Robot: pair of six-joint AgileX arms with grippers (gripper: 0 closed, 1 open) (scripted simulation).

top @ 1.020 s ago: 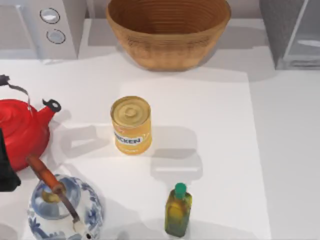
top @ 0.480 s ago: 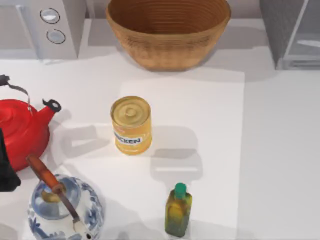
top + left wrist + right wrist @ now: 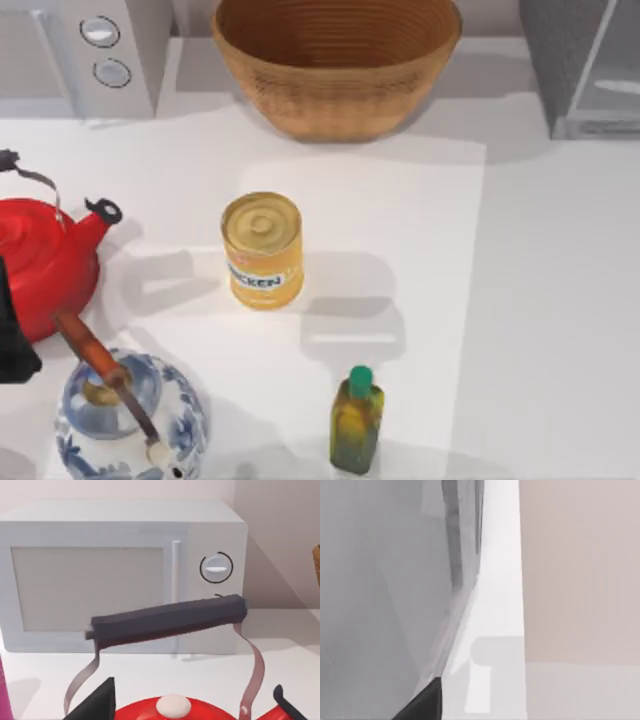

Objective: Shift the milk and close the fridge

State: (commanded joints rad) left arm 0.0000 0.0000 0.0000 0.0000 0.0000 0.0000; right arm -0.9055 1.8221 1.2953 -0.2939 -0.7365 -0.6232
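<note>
Beside the fridge [image 3: 380, 605], right fingers [image 3: 422, 705].

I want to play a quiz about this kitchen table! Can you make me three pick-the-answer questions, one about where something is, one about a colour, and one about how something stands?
1. Where is the basket?
A. back middle
B. front left
C. on the can

2. What colour is the oil bottle cap?
A. red
B. green
C. blue

3. How does the can stand?
A. on its side
B. upside down in the basket
C. upright

Answers: 1 A, it sits at the table's back edge; 2 B, the cap is green; 3 C, its round top faces up.
</note>
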